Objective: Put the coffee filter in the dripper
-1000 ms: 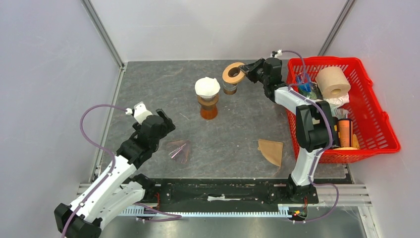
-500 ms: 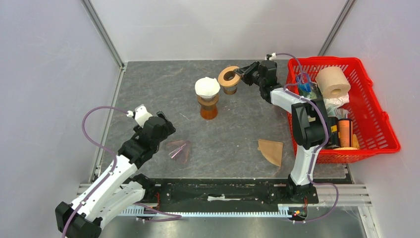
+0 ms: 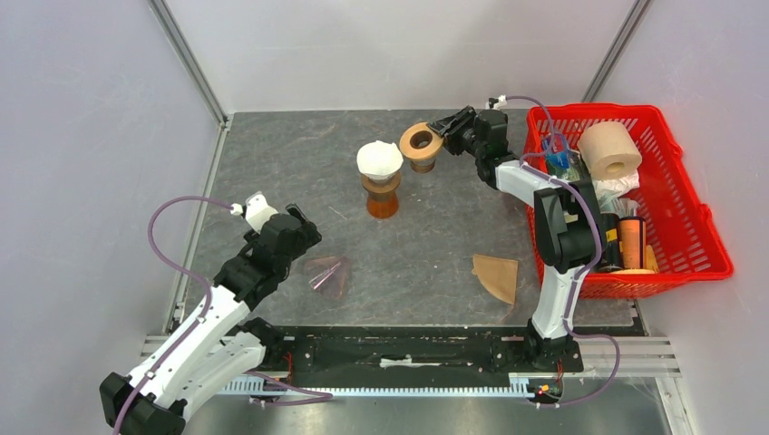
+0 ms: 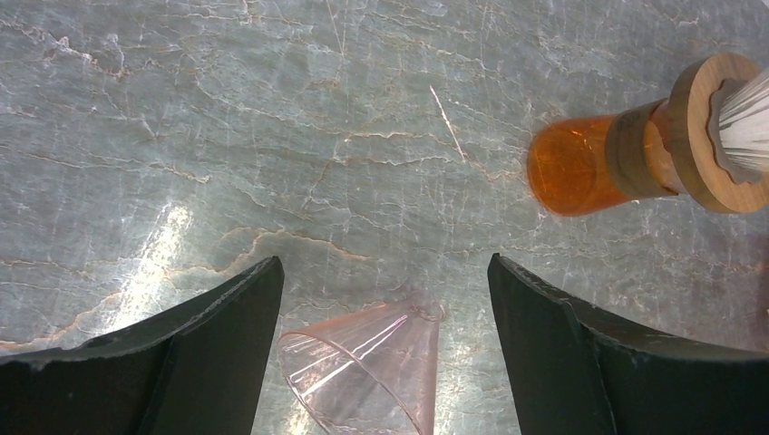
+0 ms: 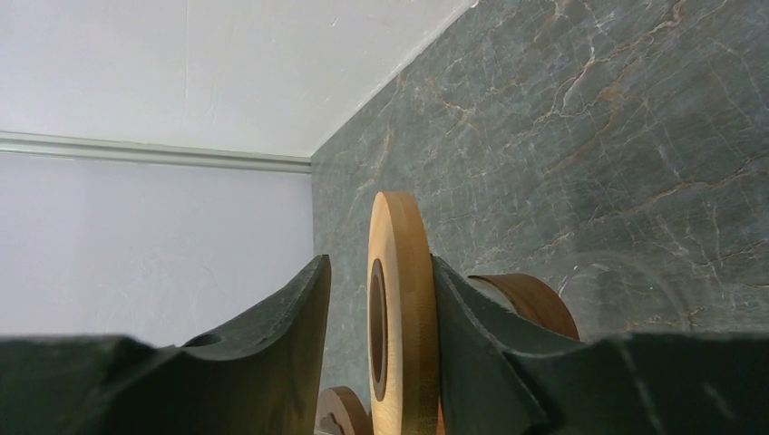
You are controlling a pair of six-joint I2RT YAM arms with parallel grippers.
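A brown paper coffee filter [image 3: 496, 275] lies flat on the table at the front right. A clear pink glass cone dripper [image 3: 326, 274] lies on its side at the front left. My left gripper [image 3: 304, 227] is open just behind it; in the left wrist view the cone [image 4: 372, 362] lies between the spread fingers [image 4: 209, 344]. My right gripper [image 3: 446, 130] is at the far middle, open around the rim of a wooden ring [image 3: 420, 140] that sits on a small glass stand. In the right wrist view the ring [image 5: 403, 317] touches one finger and stands apart from the other.
An amber carafe [image 3: 382, 201] with a wooden collar and a white filter [image 3: 379, 159] stands next to the ring; it also shows in the left wrist view [image 4: 580, 168]. A red basket [image 3: 689, 227] with a paper roll [image 3: 609, 149] and other items fills the right side.
My right gripper lowered the tilted wooden ring to the left onto its stand and opened its fingers. My left gripper has barely moved.
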